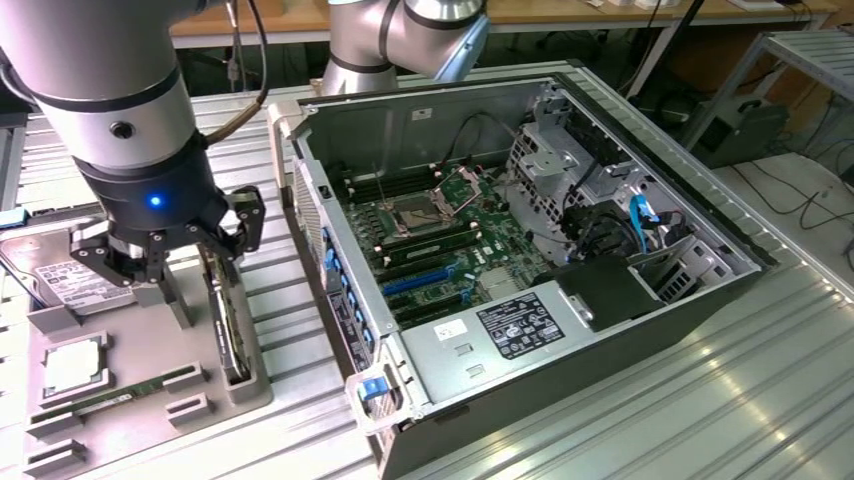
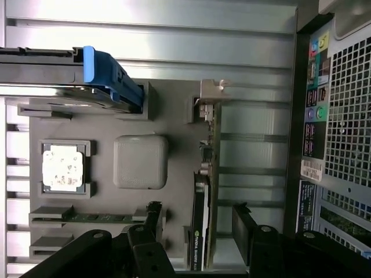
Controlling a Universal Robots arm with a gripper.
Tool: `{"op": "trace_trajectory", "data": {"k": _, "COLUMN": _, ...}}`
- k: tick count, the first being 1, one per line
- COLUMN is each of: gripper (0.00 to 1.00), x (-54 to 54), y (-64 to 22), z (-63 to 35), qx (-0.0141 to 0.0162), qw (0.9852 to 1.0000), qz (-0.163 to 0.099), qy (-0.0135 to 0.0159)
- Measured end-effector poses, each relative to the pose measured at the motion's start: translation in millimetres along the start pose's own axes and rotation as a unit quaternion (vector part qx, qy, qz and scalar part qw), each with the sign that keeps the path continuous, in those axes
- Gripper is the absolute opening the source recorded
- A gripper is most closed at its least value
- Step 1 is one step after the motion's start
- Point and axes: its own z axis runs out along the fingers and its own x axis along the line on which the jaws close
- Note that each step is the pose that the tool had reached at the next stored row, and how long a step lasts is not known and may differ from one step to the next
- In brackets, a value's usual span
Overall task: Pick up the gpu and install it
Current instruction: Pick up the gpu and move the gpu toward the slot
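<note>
- Now, in the exterior view, the arm's claw [image 1: 187, 275] hangs low over a grey tray [image 1: 140, 345] on the slatted metal desk [image 1: 747, 400], at the exterior view's left.
- The gpu [image 1: 230, 325] stands on its long edge in a slot at the tray's side nearest the computer case [image 1: 641, 300], directly under the claw.
- On the same tray, farther toward the exterior view's left, lie a hard drive [image 1: 54, 285], a processor [image 1: 74, 365] and a memory stick [image 1: 114, 398].
- The case lies open beside the tray, with its motherboard [image 1: 427, 250] showing.
- Next, in the wrist view, the claw [image 2: 197, 207] is spread wide, and its two black fingers [image 2: 153, 214] straddle the gpu [image 2: 206, 168], one on each face of the card.
- A gap shows between each finger and the card, so nothing is gripped.
- The card sits upright in the tray [image 2: 174, 116], its silvery bracket at the end away from the claw.
- Also on the tray are the processor [image 2: 62, 168] and the memory stick [image 2: 93, 218], each in its own holder and well apart from the gpu.
- The perforated rear panel of the case [image 2: 348, 116] stands just past the tray.
</note>
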Motion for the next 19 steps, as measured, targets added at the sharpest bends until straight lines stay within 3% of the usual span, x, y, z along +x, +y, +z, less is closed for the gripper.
{"op": "trace_trajectory", "data": {"k": 5, "gripper": 0.60, "x": 0.2, "y": -0.5, "z": 10.0, "qx": 0.0000, "qw": 1.0000, "qz": 0.000, "qy": 0.0000}}
{"op": "trace_trajectory", "data": {"k": 8, "gripper": 0.60, "x": 0.6, "y": -7.8, "z": 15.1, "qx": 0.0000, "qw": 1.0000, "qz": 0.000, "qy": 0.0000}}
{"op": "trace_trajectory", "data": {"k": 19, "gripper": 0.60, "x": -5.1, "y": -8.7, "z": 37.1, "qx": 0.0000, "qw": 1.0000, "qz": 0.001, "qy": 0.0000}}
